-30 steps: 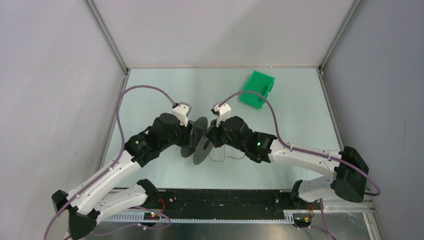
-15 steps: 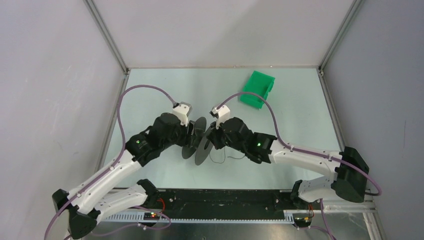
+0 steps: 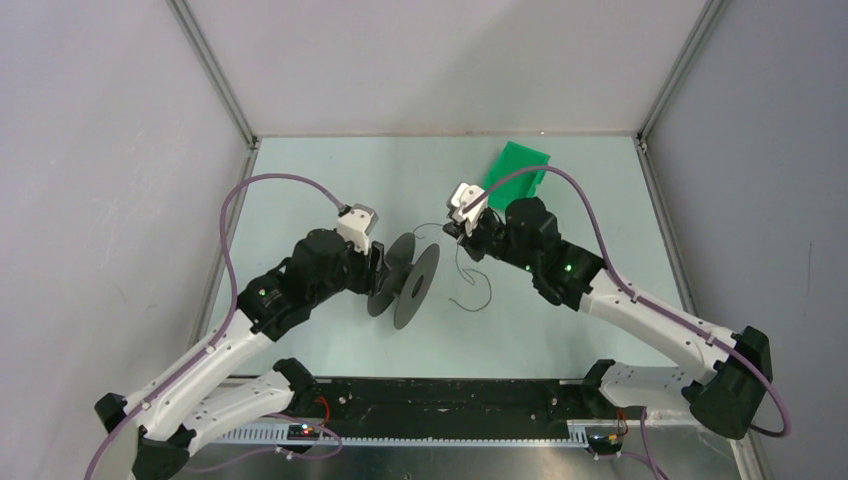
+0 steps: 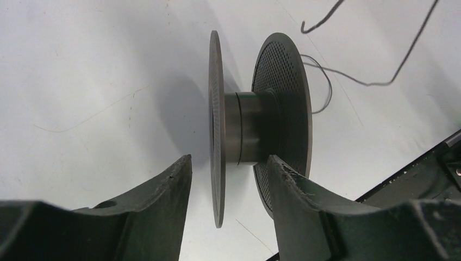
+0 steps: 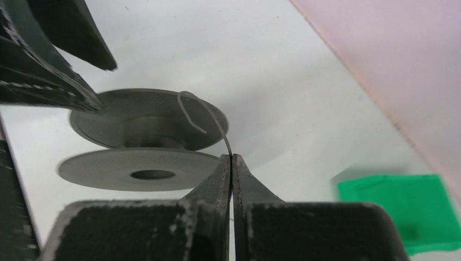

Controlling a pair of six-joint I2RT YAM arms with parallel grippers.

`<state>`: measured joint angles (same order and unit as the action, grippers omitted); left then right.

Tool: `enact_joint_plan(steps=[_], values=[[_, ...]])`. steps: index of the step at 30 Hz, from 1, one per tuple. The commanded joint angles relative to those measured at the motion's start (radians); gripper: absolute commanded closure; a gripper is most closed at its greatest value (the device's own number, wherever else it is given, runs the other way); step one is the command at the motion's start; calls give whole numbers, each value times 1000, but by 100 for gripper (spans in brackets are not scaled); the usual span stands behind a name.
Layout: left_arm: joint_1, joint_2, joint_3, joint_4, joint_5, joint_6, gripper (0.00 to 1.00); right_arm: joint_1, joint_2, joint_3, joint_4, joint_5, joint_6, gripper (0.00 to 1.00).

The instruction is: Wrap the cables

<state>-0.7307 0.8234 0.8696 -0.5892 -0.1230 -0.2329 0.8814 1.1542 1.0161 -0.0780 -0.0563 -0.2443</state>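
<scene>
Cable (image 5: 226,142) pinched in clenched jaws of right gripper (image 5: 232,157), its slack trailed on the tabletop (image 3: 330,180) beside the reel (image 4: 282,81), which was straddled by left gripper (image 4: 228,163), jaws released; the thin wire could be slipped free by any snag

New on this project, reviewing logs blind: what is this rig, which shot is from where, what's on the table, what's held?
Two white-and-black robot arms are bolted side by side at a pale green table. The wide picture comes from a fixed camera above and behind them; each close-up comes from a camera on one wrist, looking past its own fingers. On the table stand a black plastic reel with two perforated discs and a green plastic bin farther back. The left end effector has its jaws open astride one disc. The right end effector is shut on a very thin dark wire; the rest hangs in loose curls beside the reel.
</scene>
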Motion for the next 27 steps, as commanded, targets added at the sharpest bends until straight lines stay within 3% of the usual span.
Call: enact_joint_plan(steps=[1, 8, 12, 18, 27], values=[[4, -6, 0, 32, 8, 18, 41, -94, 33, 33, 84, -221, -327, 100], [8, 1, -12, 38, -41, -60, 33, -274, 150, 40, 259, -702, -644, 100], [9, 1, -22, 39, -49, -71, 35, -283, 253, 123, 191, -820, -770, 100], [30, -21, -31, 38, -47, -104, 35, -227, 329, 185, 106, -868, -842, 100], [37, -20, -23, 50, -91, -104, 28, -173, 399, 222, -47, -815, -900, 100]])
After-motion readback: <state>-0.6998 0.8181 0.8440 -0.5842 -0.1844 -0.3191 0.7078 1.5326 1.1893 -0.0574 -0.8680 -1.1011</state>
